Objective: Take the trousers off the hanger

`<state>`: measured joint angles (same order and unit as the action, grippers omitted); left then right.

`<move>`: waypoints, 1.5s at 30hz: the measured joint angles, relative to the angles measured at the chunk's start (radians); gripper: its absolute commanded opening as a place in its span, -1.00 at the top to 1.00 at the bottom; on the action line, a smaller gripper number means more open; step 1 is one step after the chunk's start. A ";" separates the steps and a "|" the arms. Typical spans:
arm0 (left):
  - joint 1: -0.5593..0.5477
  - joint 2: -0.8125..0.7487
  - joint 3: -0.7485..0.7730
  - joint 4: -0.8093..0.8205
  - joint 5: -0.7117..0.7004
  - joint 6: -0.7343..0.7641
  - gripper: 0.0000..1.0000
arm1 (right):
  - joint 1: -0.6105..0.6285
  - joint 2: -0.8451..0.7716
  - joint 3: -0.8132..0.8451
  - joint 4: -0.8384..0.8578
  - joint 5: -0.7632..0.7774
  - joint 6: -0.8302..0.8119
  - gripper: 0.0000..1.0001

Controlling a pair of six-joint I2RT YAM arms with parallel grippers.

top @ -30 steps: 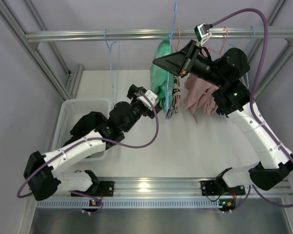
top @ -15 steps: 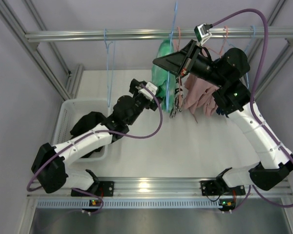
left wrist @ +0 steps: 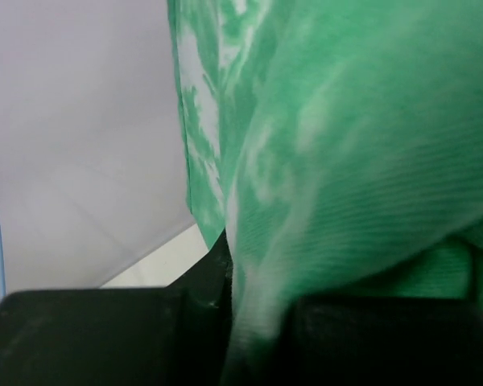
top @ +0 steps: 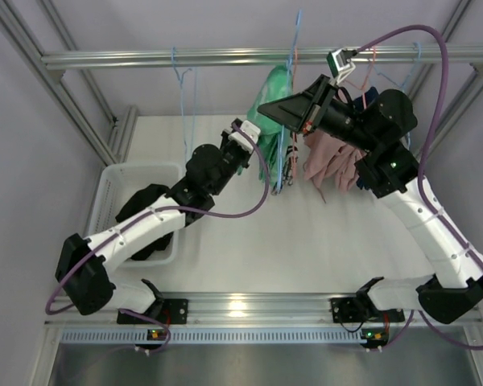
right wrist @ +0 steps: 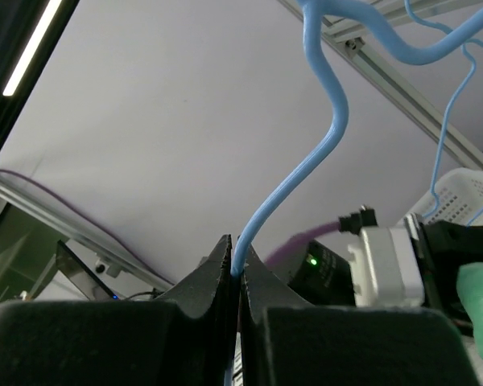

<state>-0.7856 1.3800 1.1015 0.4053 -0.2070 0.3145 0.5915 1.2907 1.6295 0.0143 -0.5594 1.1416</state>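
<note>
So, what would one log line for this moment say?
left gripper: shut on green trousers | right gripper: shut on blue hanger | removal: not yet done

Standing here, I can read nothing at all: no lettering, brand, label or number shows on the green trousers, the blue hanger, the white basket or any other surface in view.

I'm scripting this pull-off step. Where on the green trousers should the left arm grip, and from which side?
Probably the hanging fold at the left edge of the green trousers, below the blue hanger, approached from the left. The cloth drapes thin there, so jaws can shut flat on it, as the left gripper does now, while the right gripper pinches one side of the hanger, below its neck.
</note>
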 measured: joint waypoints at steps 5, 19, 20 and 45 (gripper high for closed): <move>0.006 -0.058 0.069 -0.156 -0.001 -0.026 1.00 | -0.001 -0.090 -0.123 0.012 0.013 -0.080 1.00; 0.008 -0.108 0.581 -0.446 0.020 -0.196 1.00 | 0.000 -0.108 -0.314 0.033 0.010 -0.223 1.00; 0.008 -0.108 0.614 -0.461 0.024 -0.203 1.00 | -0.001 -0.105 -0.314 0.040 0.009 -0.222 1.00; 0.039 -0.092 1.030 -0.389 -0.004 0.087 1.00 | 0.030 -0.038 -0.354 0.045 0.017 -0.317 1.00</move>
<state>-0.7471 1.2884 2.1311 0.0166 -0.2108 0.4015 0.6216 1.2526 1.2751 0.0589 -0.5426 0.8246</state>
